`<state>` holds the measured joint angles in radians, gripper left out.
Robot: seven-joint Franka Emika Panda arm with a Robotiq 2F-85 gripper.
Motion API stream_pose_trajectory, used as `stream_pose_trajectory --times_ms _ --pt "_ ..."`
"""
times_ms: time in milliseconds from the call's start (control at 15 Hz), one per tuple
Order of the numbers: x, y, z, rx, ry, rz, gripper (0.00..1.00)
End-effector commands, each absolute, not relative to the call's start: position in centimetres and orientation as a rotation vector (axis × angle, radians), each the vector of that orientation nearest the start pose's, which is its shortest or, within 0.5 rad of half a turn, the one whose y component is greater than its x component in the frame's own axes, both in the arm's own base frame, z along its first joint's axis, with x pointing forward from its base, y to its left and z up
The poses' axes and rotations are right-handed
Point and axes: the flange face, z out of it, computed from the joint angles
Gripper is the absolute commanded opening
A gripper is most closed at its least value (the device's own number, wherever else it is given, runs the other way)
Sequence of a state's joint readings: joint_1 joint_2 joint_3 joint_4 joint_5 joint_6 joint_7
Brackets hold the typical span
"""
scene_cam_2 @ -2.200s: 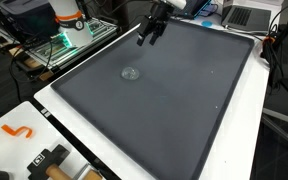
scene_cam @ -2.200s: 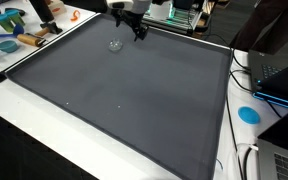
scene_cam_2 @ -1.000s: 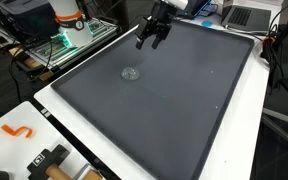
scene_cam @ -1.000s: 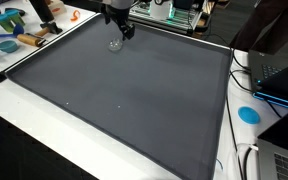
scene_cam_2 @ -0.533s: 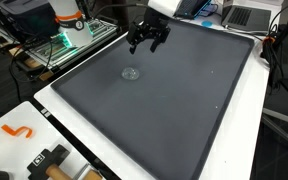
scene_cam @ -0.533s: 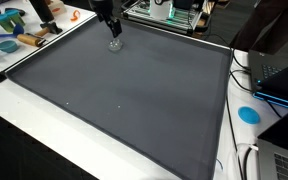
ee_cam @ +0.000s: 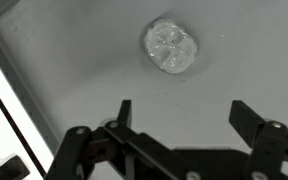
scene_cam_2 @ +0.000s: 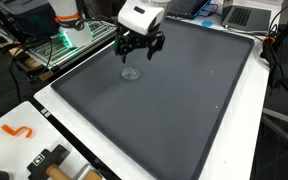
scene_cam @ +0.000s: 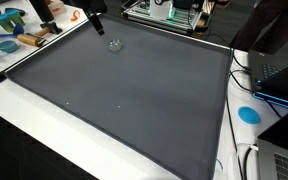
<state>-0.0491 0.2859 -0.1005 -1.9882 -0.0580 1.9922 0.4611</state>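
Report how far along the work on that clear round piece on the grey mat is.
Done: the tool hangs over the grey mat, close to the clear round piece. In hand: nothing; its jaws are open and apart from the piece. Left, probably: lowering around it, closing, lifting.

Round object (ee_cam: 170,47) on the mat (scene_cam_2: 184,110), near its edge, fingers (ee_cam: 125,110) above, not touching, mat on table (scene_cam: 34,115)

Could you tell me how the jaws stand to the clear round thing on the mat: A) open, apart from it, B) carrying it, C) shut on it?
A: in the wrist view the gripper has its jaws spread wide, and the clear round thing lies on the mat beyond them, untouched.
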Motion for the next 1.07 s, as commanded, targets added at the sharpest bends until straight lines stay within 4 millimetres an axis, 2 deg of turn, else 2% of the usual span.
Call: stream_pose_trajectory --times_ms 0,467,1000 --pt "56.2 -12.2 29.1 -2.966 1.002 0.394 1.0" --pt "53.7 -18.4 28.2 -2.733 1.096 0.292 1.0" --pt "49.2 -23.3 26.6 -2.506 1.043 0.205 1.0"
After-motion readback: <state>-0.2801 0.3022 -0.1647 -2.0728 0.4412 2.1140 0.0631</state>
